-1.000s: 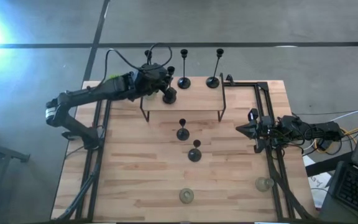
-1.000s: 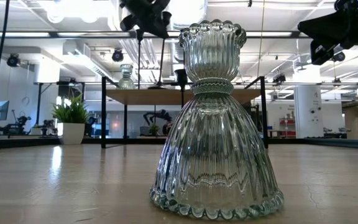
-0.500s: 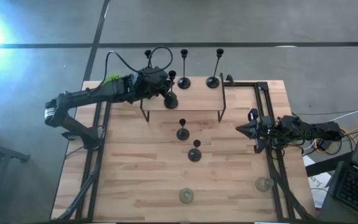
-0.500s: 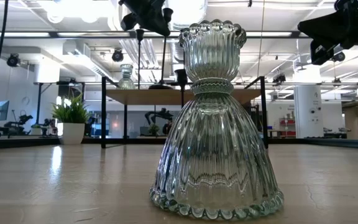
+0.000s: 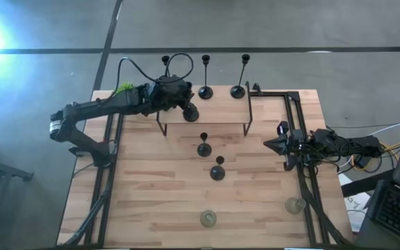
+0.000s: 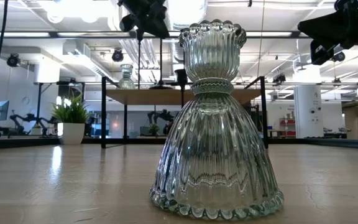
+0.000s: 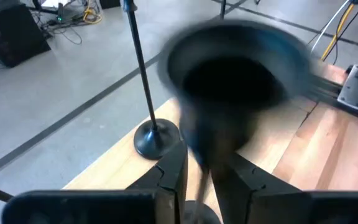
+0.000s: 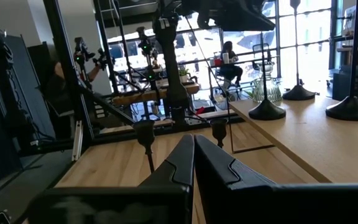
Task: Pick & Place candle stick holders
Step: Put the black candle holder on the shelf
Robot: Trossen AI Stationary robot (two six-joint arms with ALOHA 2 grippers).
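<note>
Black holder (image 5: 191, 111) being let go by left pincer (image 5: 185, 102) on shelf (image 5: 221, 111).

Shelf (image 5: 221, 114): crowded for you, three tall black holders (image 5: 205, 90) (image 5: 238, 89) stood at its back | centre: two short black holders (image 5: 204, 148) (image 5: 217, 171) blocked you | near edge: glass holders (image 5: 208, 219) (image 5: 296, 205), open board between.

We see white glare in the overhead view's upper left corner, and the candle holder (image 7: 235, 74) motion-blurred at the wrist.
</note>
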